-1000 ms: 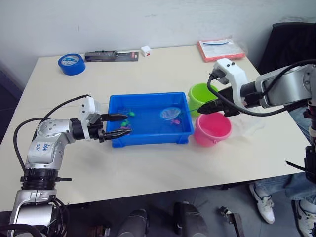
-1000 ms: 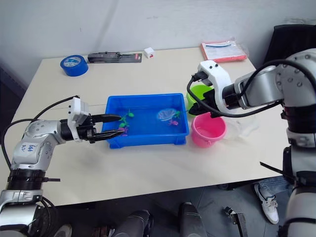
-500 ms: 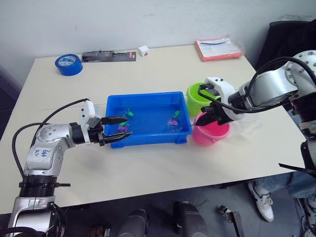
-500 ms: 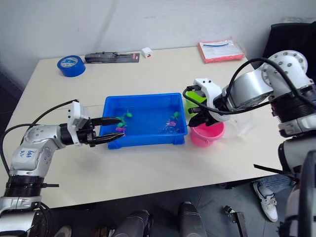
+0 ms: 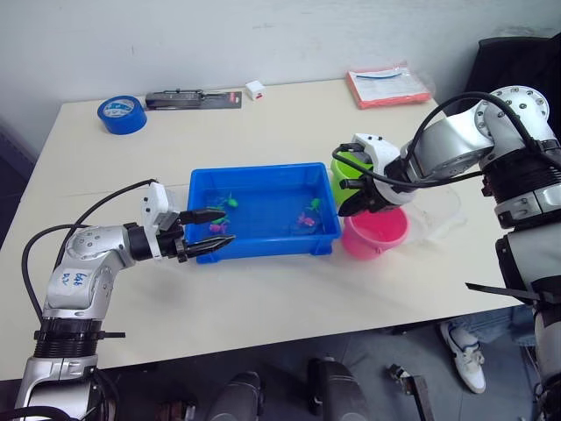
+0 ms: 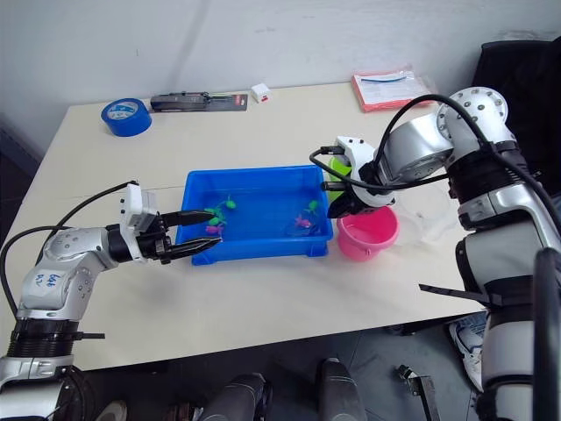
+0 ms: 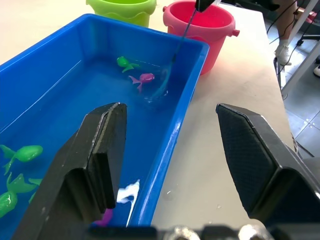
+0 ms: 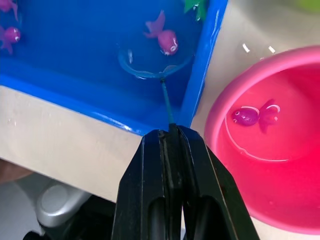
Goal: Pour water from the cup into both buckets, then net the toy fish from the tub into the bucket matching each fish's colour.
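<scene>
Spanning mid-worktop (image 5: 263,307), the blue tub (image 5: 263,244) kept its place while the right gripper (image 8: 172,137), jaws clamped on the net (image 8: 155,62) handle, had dipped and turned beside the buckets since a second earlier. The hoop now sat submerged under a pink fish (image 8: 167,42); one already lay in the pink bucket (image 8: 300,210), so netting looked underway. The left gripper (image 7: 170,150) stayed wide, empty, at the tub's near-left corner.

The left arm reaches in low from the near left, its gripper (image 5: 210,230) level, fingers spread wide. The right arm bends in from the far right, its gripper (image 8: 172,134) angled downward, fingers pinched together.
</scene>
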